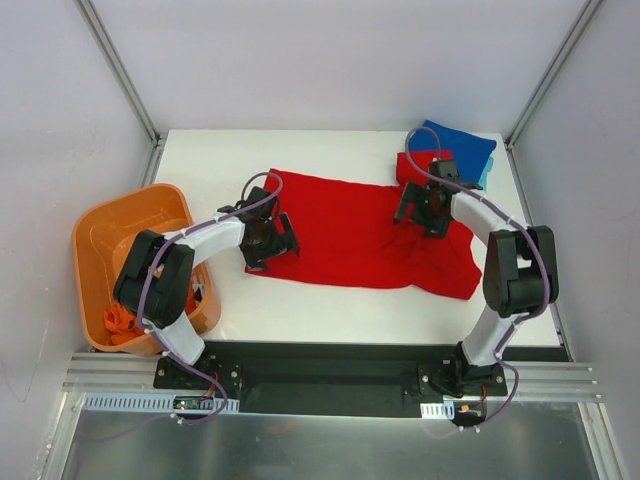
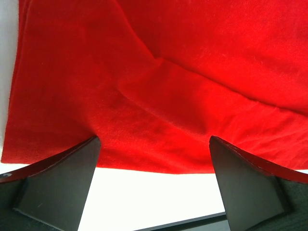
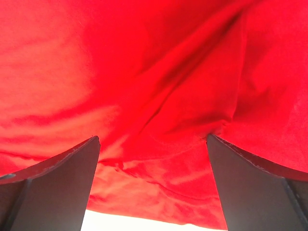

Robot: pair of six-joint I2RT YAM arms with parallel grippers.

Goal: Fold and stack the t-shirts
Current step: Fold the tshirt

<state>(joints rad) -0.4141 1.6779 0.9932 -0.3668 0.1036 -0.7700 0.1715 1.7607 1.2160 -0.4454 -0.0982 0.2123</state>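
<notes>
Red t-shirt (image 1: pixel 360 240) lies spread mid-frame on the counter (image 1: pixel 330 315); left claw (image 1: pixel 272 240) and right claw (image 1: pixel 420 210) both hang released over it.

The red t-shirt (image 1: pixel 370 235) is soft, matt cloth, lightly creased; the blue t-shirt (image 1: pixel 460 148) looks equally matt. The orange basket (image 1: pixel 110 230) is smooth, slightly glossy plastic. The white bench (image 1: pixel 330 310) is smooth and matt.

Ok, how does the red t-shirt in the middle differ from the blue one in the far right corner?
The red t-shirt lies spread out; the blue t-shirt is folded into a compact pad. The red covers far more of the table than the blue. The red sits mid-table, the blue at the far right corner. Both are plain cloth.
</notes>
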